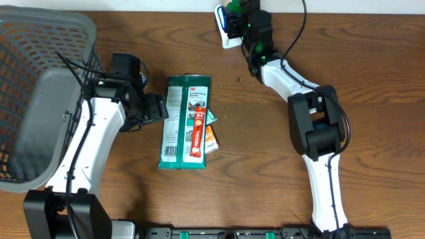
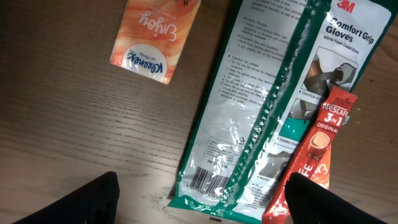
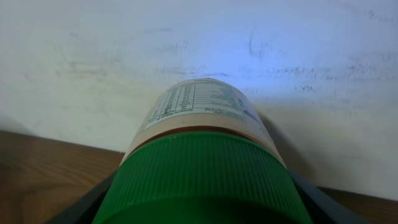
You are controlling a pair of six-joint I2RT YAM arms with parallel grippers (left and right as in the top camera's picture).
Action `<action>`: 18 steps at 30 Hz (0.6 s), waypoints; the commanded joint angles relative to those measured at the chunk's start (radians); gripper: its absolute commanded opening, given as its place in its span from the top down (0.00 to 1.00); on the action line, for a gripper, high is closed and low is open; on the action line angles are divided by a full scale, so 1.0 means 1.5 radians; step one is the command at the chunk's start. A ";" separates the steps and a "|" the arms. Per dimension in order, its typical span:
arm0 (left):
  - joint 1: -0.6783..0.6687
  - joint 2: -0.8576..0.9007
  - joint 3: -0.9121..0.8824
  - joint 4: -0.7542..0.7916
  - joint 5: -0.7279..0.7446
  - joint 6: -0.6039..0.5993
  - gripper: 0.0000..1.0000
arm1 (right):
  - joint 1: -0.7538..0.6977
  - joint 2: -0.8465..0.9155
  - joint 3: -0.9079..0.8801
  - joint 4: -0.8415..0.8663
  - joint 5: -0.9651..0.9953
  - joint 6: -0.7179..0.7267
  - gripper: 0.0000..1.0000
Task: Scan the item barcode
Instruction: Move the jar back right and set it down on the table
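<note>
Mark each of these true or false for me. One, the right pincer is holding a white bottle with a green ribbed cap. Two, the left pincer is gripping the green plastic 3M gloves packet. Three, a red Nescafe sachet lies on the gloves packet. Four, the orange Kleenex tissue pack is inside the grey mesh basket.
1. True. The right pincer is closed on the white bottle with a green ribbed cap.
2. False. The left pincer is open and empty, next to the green plastic 3M gloves packet.
3. True. The red Nescafe sachet lies on the packet.
4. False. The orange Kleenex tissue pack lies on the brown wooden table, outside the grey mesh basket.
</note>
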 commanded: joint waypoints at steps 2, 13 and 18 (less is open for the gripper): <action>0.000 0.004 0.000 -0.003 -0.002 -0.002 0.14 | 0.003 -0.006 0.009 0.012 0.002 -0.008 0.64; 0.000 0.004 0.000 -0.003 -0.002 -0.002 0.14 | 0.002 -0.286 0.009 -0.283 -0.040 -0.063 0.78; 0.000 0.004 0.000 -0.003 -0.002 -0.002 0.14 | -0.023 -0.420 0.009 -0.559 0.057 -0.090 0.85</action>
